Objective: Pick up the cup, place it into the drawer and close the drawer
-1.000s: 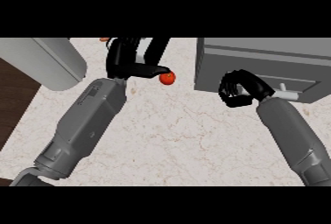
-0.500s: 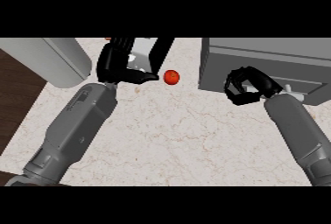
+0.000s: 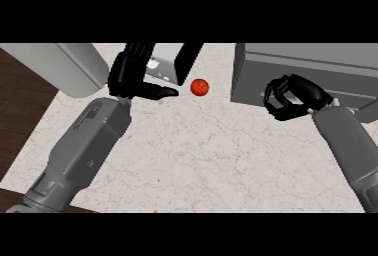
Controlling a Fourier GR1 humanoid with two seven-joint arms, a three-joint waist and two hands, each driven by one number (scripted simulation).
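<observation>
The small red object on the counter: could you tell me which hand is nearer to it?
Left. The left hand sits just beside the small red object, thumb pointing toward it, not touching. The right hand is farther off, curled by the grey cabinet.

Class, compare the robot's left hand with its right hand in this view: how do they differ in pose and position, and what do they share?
The left hand has long fingers stretched up the counter with the thumb out sideways toward the red object; the right hand has its fingers curled into a ball. The left hand lies over the marble counter; the right hand sits against the grey cabinet. Both are black, on grey forearms.
</observation>
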